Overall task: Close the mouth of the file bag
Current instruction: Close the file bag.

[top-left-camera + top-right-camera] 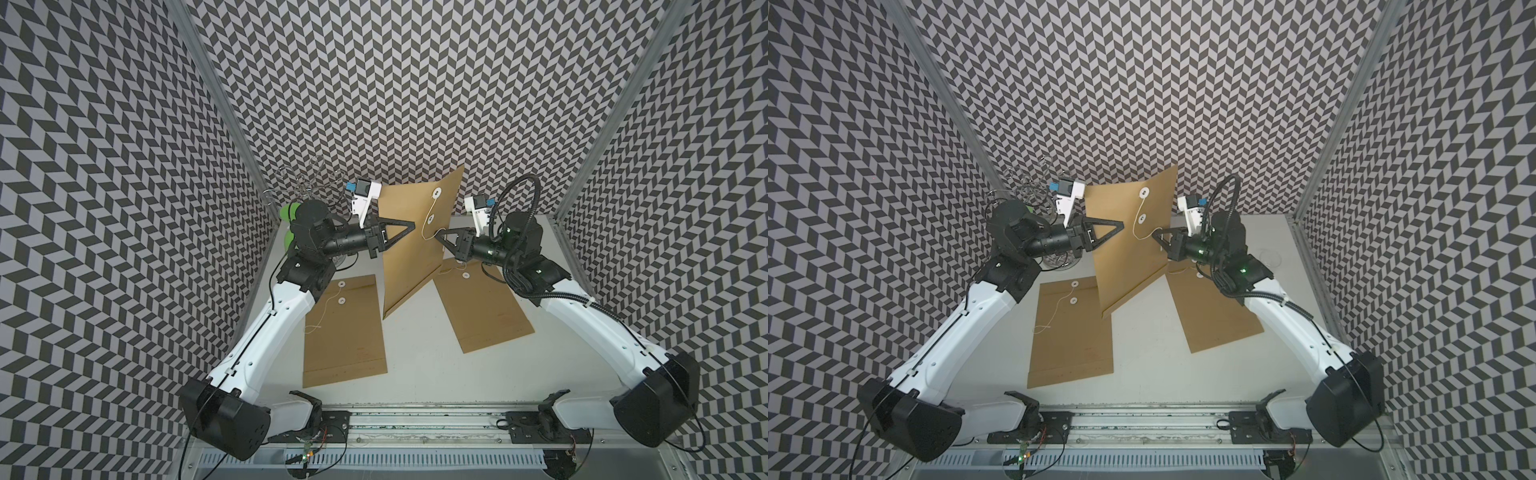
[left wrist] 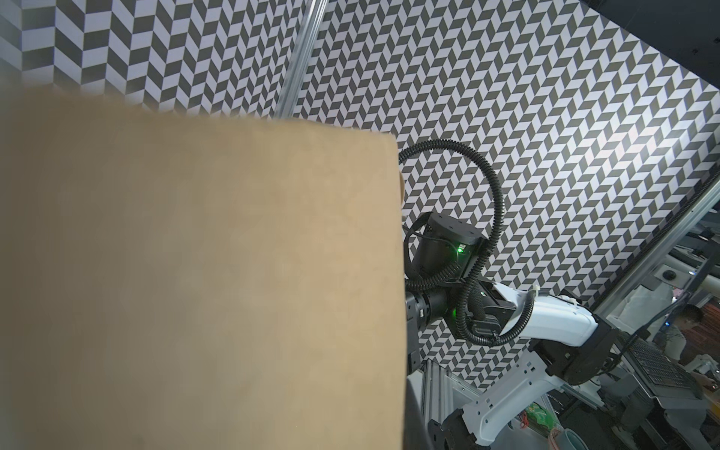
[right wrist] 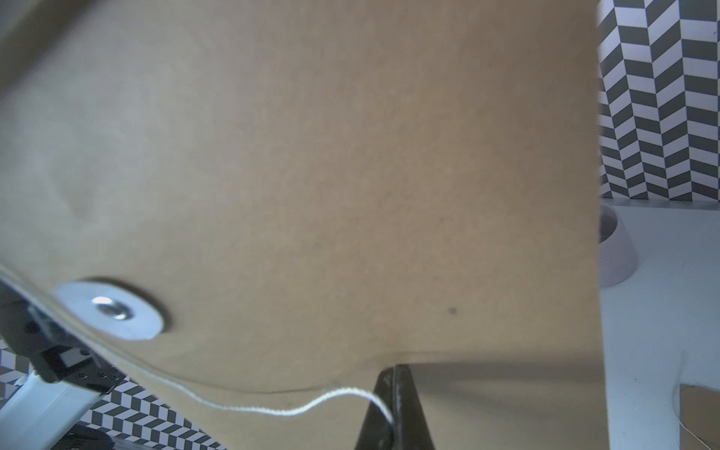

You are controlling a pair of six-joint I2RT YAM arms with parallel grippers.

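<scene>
Left end effector [image 1: 410,225] clamps the raised file bag [image 1: 409,270]; right end effector [image 1: 438,237] pinches its string [image 1: 424,226] — flap looks down, but winding round the lower button [image 1: 431,217] is not yet done.

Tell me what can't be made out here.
Left pincer: far finger behind the held file bag in a top view; left wrist view is about half blurred paper.
String: whether it loops the lower button is too small in both top views.
Flat bag: mouth partly under the right arm.
</scene>
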